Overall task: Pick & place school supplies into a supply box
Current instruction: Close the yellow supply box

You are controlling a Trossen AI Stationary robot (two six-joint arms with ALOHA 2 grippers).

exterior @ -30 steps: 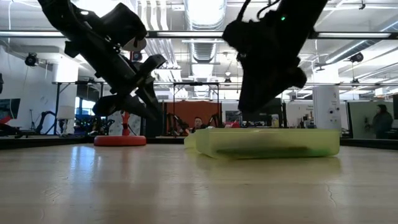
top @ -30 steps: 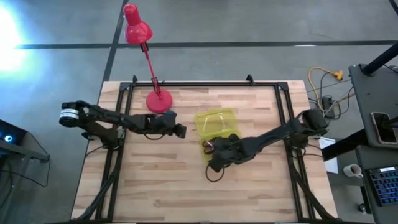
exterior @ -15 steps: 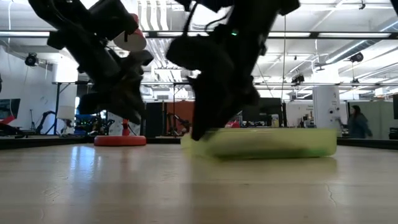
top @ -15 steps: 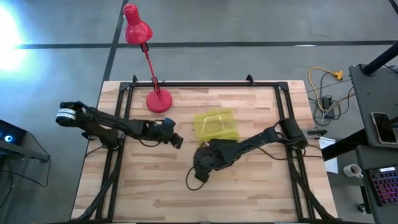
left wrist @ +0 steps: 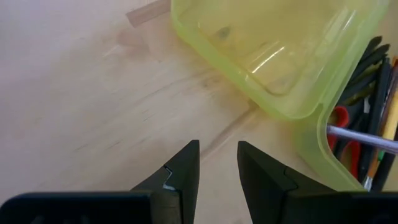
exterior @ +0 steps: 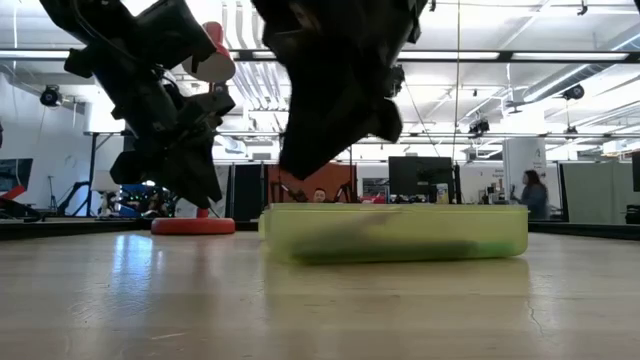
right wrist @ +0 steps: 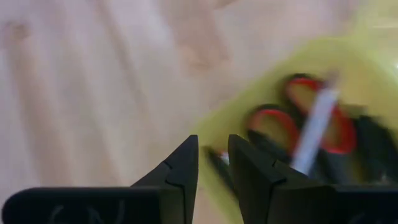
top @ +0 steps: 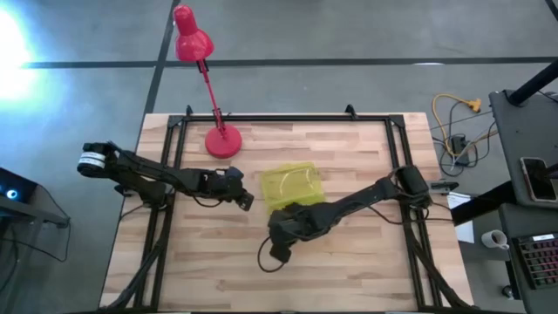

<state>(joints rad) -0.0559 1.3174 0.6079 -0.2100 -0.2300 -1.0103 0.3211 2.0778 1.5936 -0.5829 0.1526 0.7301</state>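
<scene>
The supply box (top: 292,185) is translucent yellow-green and lies on the wooden table near its middle, with its open lid (left wrist: 267,56) folded back beside it. The low view shows its long wall (exterior: 395,232). Inside lie red-handled scissors (right wrist: 292,121), a silvery pen (right wrist: 314,127) and dark pencils (left wrist: 373,68). My right gripper (top: 283,224) (right wrist: 213,143) hangs over the box's near-left corner with a narrow gap between its fingers. My left gripper (top: 248,202) (left wrist: 217,146) hovers over bare wood just left of the box, also narrowly open. My right gripper comes at the supply box's near-left corner rim (right wrist: 214,121) from above. One fingertip (right wrist: 189,149) is over the wood outside and the other over the inside. Whether either finger touches the wall, I cannot tell.
A red desk lamp stands on its round base (top: 222,144) at the table's far left, its head reaching past the far edge. Black frame rails (top: 170,174) run along both sides. Bare wood lies along the near half of the table. People show far off in the room.
My right gripper has drawn out of the box toward the table's left and near edges. The box has slid along the table the same way, leftward and nearer. My left gripper has dropped slightly and shifted toward the near edge.
</scene>
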